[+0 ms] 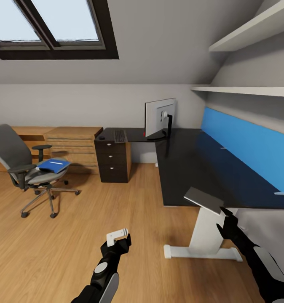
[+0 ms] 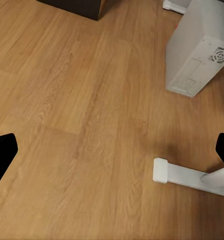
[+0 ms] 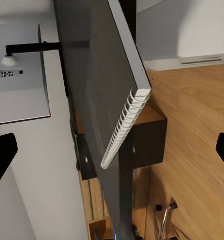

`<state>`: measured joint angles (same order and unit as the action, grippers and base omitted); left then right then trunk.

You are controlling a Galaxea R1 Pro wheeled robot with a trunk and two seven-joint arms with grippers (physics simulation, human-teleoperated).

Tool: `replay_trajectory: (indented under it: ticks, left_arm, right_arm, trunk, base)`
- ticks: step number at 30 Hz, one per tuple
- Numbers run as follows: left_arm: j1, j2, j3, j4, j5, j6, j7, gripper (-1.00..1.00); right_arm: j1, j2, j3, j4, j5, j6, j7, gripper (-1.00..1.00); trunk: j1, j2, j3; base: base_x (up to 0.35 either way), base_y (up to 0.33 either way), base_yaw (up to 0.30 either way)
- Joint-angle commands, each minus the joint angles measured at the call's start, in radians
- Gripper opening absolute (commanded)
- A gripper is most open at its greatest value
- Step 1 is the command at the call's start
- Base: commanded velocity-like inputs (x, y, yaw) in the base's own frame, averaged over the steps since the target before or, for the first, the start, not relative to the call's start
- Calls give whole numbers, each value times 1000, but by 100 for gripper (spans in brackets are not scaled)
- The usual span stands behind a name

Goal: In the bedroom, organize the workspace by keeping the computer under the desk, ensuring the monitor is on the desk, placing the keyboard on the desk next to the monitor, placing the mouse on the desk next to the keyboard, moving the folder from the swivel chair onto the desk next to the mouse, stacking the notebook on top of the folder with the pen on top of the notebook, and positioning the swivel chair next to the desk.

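Standing by the black desk (image 1: 192, 168), the robot has its open, empty right gripper beside a grey spiral-bound notebook (image 1: 203, 199) that lies on the desktop, jutting over the desk's near edge. From the right wrist camera the notebook (image 3: 109, 90) shows edge-on with its white wire binding toward the lens, and the two fingertips (image 3: 2, 155) sit far out at the frame's sides; they do not pinch the cover, and in the head view the book rests on the desk's near edge, just beyond that hand.

The left gripper (image 1: 119, 240) is low over the wooden floor (image 1: 74, 244) with a small white object at its tip, too blurred to name. Its fingertips (image 2: 2, 155) stand wide apart in the wrist view, nothing between them but floorboards. Below it lie the white desk foot (image 2: 186, 175) and the pale grey computer (image 2: 196, 47) tower standing on the floor.

On the far corner of the desk the monitor (image 1: 160, 118) stands upright with its back to us, the keyboard (image 1: 120, 136) just beside it, and a small dark mouse (image 1: 101, 137) beyond the keyboard. A dark drawer unit (image 1: 112, 162) sits under that end.

Well apart, on the left, the grey swivel chair (image 1: 15, 155) carries the blue folder (image 1: 53, 165) on its seat, with a thin white pen (image 1: 55, 162) lying on top of it. Wooden cabinets (image 1: 72, 145) line the wall behind.
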<state>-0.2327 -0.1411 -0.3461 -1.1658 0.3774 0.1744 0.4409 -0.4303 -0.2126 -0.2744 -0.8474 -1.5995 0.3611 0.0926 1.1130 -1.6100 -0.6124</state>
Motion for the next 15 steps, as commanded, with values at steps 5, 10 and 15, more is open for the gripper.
replay_trajectory:
  ticks: [5,10,15]
  left_arm:
    - [-1,1,-3,-2,6,3,7,100]
    - [-1,1,-4,-2,7,4,7,100]
    - [-1,1,-4,-2,7,4,7,100]
  right_arm:
    - [-1,0,-3,18,-4,6,2,100]
    - [-1,-2,-3,26,-1,6,2,100]
    - [-1,-2,-3,28,10,5,2,100]
  trunk:
    - [19,-36,-17]
    - [38,-71,-32]
    - [58,-106,-48]
  base:
    - [0,0,0]
    - [0,0,0]
    - [0,0,0]
